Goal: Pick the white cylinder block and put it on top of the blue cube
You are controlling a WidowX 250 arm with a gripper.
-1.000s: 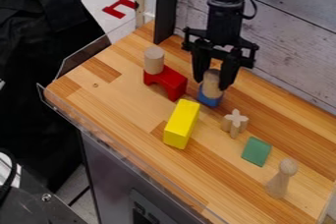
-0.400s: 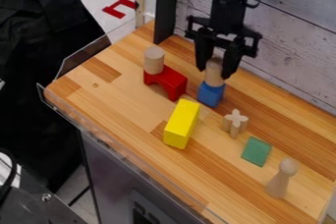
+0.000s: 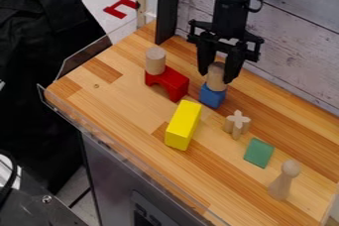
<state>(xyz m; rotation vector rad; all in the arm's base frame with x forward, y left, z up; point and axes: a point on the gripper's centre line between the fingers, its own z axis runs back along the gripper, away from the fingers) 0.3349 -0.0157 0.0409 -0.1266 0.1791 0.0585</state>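
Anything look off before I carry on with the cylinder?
A red bracket-shaped mark is on the floor past the upper-left edge of the tabletop. The cylinder in the gripper looks roughly upright above the blue cube.

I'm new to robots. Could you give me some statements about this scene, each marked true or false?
1. The black gripper holds a yellow rectangular block. False: the gripper holds a pale wooden cylinder.
2. A second wooden cylinder stands on a red arch block. True.
3. A small blue cube is below the gripper. True.
4. A wooden peg figure lies on its side. False: the peg figure stands upright.
5. A wooden cross-shaped piece stands between the blue cube and a green block. True.
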